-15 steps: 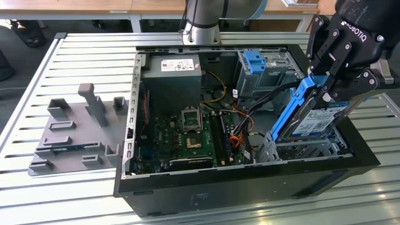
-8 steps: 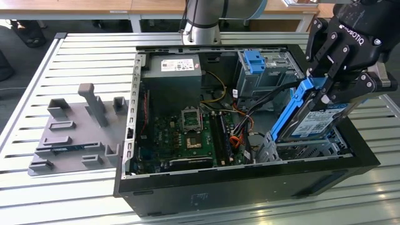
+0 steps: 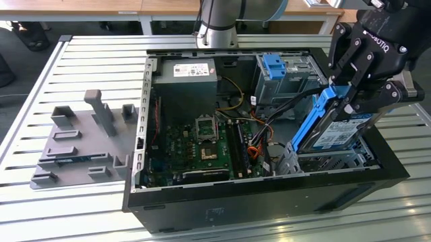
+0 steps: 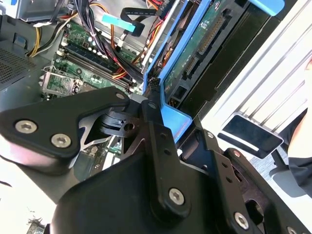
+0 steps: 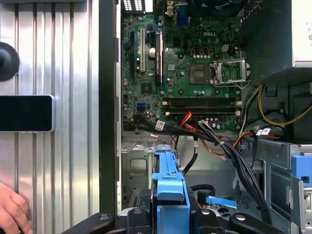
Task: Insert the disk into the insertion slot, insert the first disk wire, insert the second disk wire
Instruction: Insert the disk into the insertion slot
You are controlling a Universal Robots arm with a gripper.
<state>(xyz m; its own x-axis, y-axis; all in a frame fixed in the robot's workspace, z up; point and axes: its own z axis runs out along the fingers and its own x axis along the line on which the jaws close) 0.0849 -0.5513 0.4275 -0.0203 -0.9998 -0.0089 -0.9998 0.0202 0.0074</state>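
Gripper (image 3: 352, 98) clamped tight on the disk (image 3: 334, 132), held tilted w/ lower end at the insertion slot (image 3: 326, 161) (prob. angled to clear the cables (image 3: 291, 102)).

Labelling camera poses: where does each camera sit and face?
Exterior view: off the arm, high, looking down into the open computer case; shows arm and tool gripping the disk.
First wrist view: on the wrist, looking past the tool onto the motherboard.
Second wrist view: on the wrist, close behind the tool, facing the disk's circuit side.
Both wrist views share the tool and disk.
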